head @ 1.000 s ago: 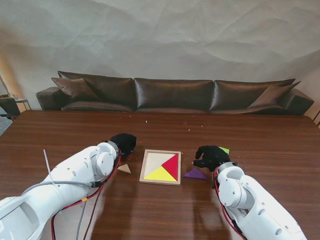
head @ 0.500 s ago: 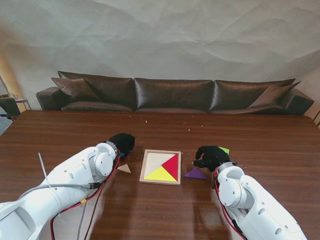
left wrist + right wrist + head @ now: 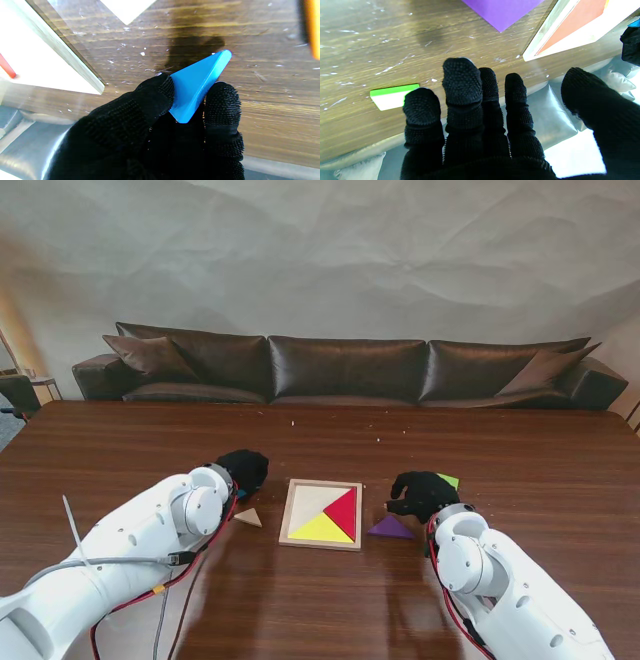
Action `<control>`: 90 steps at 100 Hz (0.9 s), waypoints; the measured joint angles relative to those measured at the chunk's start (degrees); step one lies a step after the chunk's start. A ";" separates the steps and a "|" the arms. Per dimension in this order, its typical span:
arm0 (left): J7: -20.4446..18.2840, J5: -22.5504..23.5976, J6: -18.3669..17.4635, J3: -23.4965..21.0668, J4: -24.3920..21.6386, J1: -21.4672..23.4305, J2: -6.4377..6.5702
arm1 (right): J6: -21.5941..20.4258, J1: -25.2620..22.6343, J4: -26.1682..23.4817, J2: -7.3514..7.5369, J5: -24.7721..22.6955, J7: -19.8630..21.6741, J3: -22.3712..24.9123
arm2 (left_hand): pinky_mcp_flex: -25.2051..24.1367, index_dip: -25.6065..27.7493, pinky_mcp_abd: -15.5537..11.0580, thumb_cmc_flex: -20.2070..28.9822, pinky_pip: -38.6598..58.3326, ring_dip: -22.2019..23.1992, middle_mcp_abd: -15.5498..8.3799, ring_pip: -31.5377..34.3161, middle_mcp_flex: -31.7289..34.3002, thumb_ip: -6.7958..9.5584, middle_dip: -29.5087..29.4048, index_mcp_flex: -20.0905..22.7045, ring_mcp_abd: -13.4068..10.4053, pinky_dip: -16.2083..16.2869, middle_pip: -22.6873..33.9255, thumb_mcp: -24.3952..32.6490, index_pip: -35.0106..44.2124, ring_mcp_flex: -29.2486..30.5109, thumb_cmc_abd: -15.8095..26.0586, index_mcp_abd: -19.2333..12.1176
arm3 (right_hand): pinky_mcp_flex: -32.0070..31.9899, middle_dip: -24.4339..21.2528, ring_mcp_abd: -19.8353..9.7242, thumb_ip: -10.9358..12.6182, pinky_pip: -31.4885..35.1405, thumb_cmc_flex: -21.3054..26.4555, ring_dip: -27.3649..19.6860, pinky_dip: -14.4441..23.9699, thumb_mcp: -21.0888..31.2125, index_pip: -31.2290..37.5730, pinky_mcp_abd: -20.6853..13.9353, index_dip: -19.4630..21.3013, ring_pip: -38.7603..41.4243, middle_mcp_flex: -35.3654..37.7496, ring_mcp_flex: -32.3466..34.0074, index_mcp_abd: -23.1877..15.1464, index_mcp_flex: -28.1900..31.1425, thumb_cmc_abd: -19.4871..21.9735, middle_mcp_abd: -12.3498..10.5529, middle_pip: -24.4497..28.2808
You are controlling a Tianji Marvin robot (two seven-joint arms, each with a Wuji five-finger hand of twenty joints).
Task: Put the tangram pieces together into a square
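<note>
My left robot hand (image 3: 160, 125) pinches the blue triangle (image 3: 197, 85); the wooden tray (image 3: 321, 514) lies just to its right. My right robot hand (image 3: 485, 120) hovers, fingers apart.

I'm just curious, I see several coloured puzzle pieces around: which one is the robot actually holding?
The blue piece, pinched in the left hand beside the tray. The purple, green and tan pieces lie loose on the table; red and yellow sit in the tray.

Living-room setting: long leather sofa (image 3: 345, 368) behind wooden table (image 3: 330, 440).
</note>
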 measured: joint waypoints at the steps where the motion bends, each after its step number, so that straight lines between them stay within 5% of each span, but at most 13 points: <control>1: -0.03 0.08 -0.01 -0.06 -0.11 0.06 0.04 | 0.00 0.01 0.01 0.00 0.01 0.00 0.00 | 0.00 0.00 0.00 0.00 0.00 -0.01 0.01 0.00 0.00 0.00 0.00 0.00 0.00 0.01 0.00 0.01 0.00 0.00 0.00 0.00 | 0.00 0.00 0.00 0.00 0.00 0.00 0.00 0.00 0.00 0.00 0.00 0.00 0.00 0.00 0.00 0.00 0.00 0.00 0.00 0.00; 54: 1.38 4.64 -2.42 -3.59 -7.25 3.16 1.61 | -0.10 0.27 0.43 0.00 0.16 -0.06 -0.05 | 0.01 0.00 0.00 0.00 -0.08 0.12 0.07 -0.01 0.00 -0.02 -0.01 0.01 0.10 0.60 -0.01 0.24 0.00 0.02 -0.03 0.01 | -0.01 0.00 0.00 0.00 0.00 0.00 0.00 0.00 0.00 0.01 0.00 0.00 0.00 0.00 0.00 0.02 0.00 0.01 0.01 0.00; 90: 4.27 6.32 -7.43 1.80 -9.49 1.77 1.45 | -0.24 0.23 0.60 -0.17 0.16 -1.01 0.73 | 0.01 -0.19 0.00 0.00 -0.61 0.14 0.09 -0.02 0.00 -0.02 -0.01 0.02 0.33 1.34 -0.03 0.25 0.00 0.02 -0.03 0.01 | -0.01 0.00 0.00 0.00 0.00 0.00 0.00 0.00 0.00 0.09 0.00 0.00 0.00 0.00 0.00 0.19 0.00 0.02 0.02 0.00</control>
